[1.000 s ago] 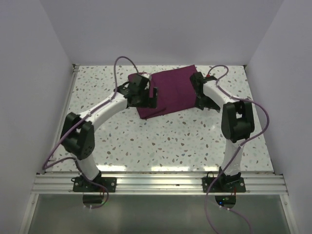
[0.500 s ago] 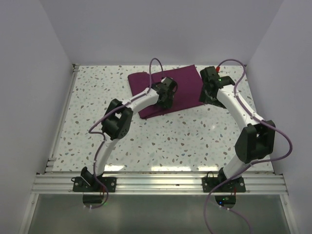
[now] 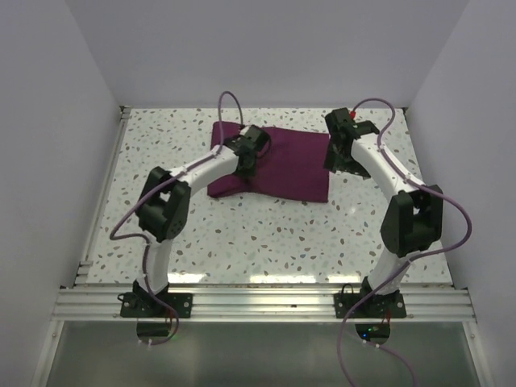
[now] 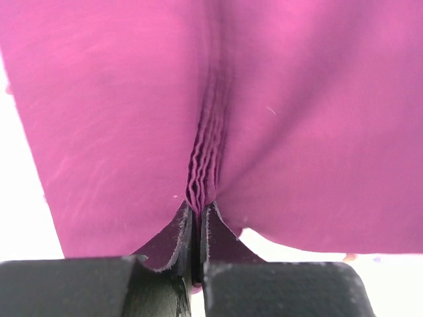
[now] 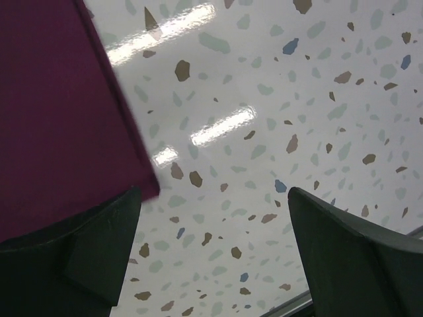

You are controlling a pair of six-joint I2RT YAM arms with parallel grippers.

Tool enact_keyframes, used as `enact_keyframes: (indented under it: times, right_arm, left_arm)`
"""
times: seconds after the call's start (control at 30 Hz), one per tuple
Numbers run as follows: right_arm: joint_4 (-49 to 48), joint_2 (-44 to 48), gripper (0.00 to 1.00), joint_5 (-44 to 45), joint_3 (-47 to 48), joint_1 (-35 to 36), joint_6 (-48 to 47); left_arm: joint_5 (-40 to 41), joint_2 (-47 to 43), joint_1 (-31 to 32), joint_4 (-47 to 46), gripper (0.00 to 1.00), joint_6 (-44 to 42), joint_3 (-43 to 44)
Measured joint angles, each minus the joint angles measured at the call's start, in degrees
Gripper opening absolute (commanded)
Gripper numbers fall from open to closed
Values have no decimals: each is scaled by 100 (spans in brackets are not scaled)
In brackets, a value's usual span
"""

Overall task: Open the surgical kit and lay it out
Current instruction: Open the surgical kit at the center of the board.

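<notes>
Pinching a thin fold of the cloth wrap (image 3: 290, 165), my left gripper (image 4: 198, 214) has its jaws closed down to a sliver. The pleated purple fabric bunches up just beyond the tips. That grip sits on the wrap's left part, where the arm has swung in since 1 second ago; back then that hand was only at the wrap's left edge.

The wrap lies differently from before. 1 second ago it was a tilted, compact shape. Now its near side reaches further toward me and its near-right corner has squared off. I judge that it has only been turned and shifted.

My right gripper (image 5: 213, 191) stands wide open with nothing between its fingers. It hovers just off the wrap's right edge, with a corner of the wrap beside one finger. A second ago it was down against that same side.

The wrap rests on the speckled table (image 3: 266, 234), flat apart from the pinched ridge. No tray or instruments show at this point, so I take the kit to be only partly opened, with more folds to turn back before anything can be laid out.
</notes>
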State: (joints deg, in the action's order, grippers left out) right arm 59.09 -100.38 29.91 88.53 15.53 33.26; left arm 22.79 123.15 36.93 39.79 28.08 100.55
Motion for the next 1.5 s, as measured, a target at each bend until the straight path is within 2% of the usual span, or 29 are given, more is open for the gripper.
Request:
enact_keyframes:
  times: [0.07,0.17,0.2,0.27,0.3,0.47,0.53,0.63,0.9,1.03,1.27,1.37,1.47,1.5]
  right_arm:
    - [7,-136,96,-92,188,0,0]
    - [9,-275,96,-155,439,17,15]
    - [4,-319,96,-177,516,17,20]
    - [7,-400,96,-238,621,17,24]
    - [4,-446,96,-258,669,20,33]
    - [7,-704,98,-426,752,50,87]
    - [-28,-737,98,-662,743,85,85]
    - [-348,-658,98,-1078,570,247,46]
    - [-1309,-354,98,-2251,-177,1593,133]
    - [-1502,-393,98,-2540,-656,1803,391]
    - [-1388,-859,97,-2203,-822,1687,643]
    - [-1349,-1032,93,-1991,-831,1687,682]
    - [-1309,-1167,83,-1840,-828,1687,686]
    - [-1303,-1185,73,-1803,-828,1687,688]
  left_arm:
    - [-96,-726,-330,-76,0,63,-758]
    - [-492,-1794,-1152,-240,2,59,-1742]
    - [-656,-2092,-1458,-269,8,13,-1976]
    - [-852,-2459,-1974,-289,11,-164,-2238]
    - [-925,-2529,-2109,-284,15,-254,-2282]
    - [-1646,-2251,-2063,-321,24,-595,-2299]
    - [-2026,-2020,-1991,-334,37,-673,-2299]
    - [-2378,-1775,-1919,-332,43,-732,-2304]
    - [-2693,-1541,-1906,-332,66,-861,-2214]
    - [-2752,-1515,-1906,-326,67,-861,-2214]
    - [-2490,-1517,-1904,-249,65,-857,-2218]
    - [-2339,-1543,-1904,-236,64,-828,-2260]
    - [-2269,-1572,-1904,-212,63,-815,-2269]
    - [-2245,-1582,-1904,-199,63,-813,-2269]
